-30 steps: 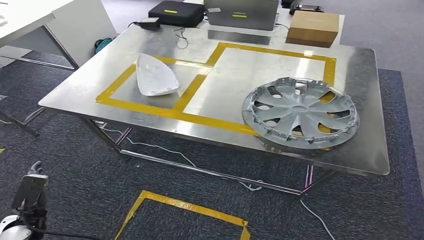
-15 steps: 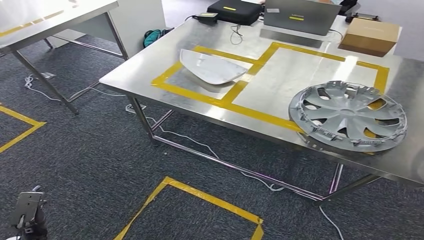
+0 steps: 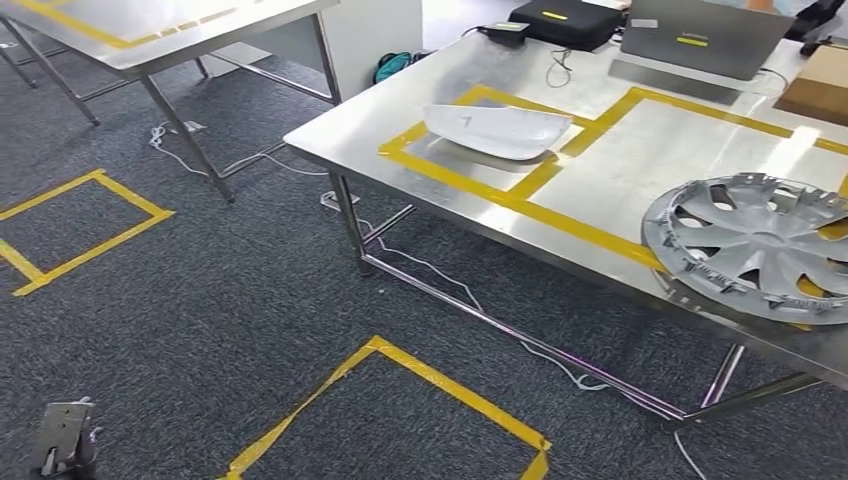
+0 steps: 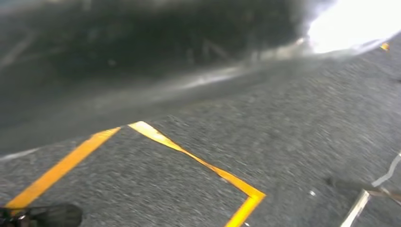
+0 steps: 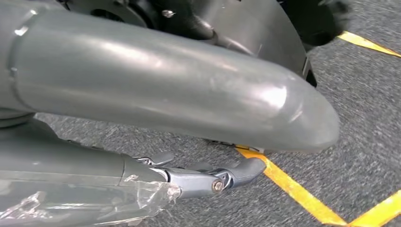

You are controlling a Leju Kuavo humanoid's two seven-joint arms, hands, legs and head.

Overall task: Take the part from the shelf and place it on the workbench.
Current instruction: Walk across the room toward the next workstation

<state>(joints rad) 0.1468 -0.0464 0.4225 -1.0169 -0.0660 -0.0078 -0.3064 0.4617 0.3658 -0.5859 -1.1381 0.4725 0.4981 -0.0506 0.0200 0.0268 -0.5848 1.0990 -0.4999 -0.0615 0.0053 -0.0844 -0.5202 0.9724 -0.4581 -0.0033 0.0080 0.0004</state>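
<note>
Head view now takes in a wider stretch of grey carpet floor (image 3: 200,300) to the left than it did a second ago, and the steel table (image 3: 420,110) sits further right in the picture; since everything has slid together, I judge that the robot is turning to its left, not that anything on the table was moved. A second steel table (image 3: 150,40) has come into sight at the upper left. On the near table the silver wheel cover (image 3: 755,245) lies flat at the right edge, and the white curved panel (image 3: 497,130) rests inside its yellow tape outline (image 3: 440,165), well apart from the wheel cover. No shelf appears, so the part to be fetched cannot be located yet; both pieces on the table look already placed. The turn suggests the robot is leaving the table to go for the shelf. Left hand (image 3: 62,440) hangs low at the picture's bottom corner; whether its fingers are apart cannot be told. Right hand (image 5: 203,177) hangs over the carpet, fingers apart, holding nothing.
</note>
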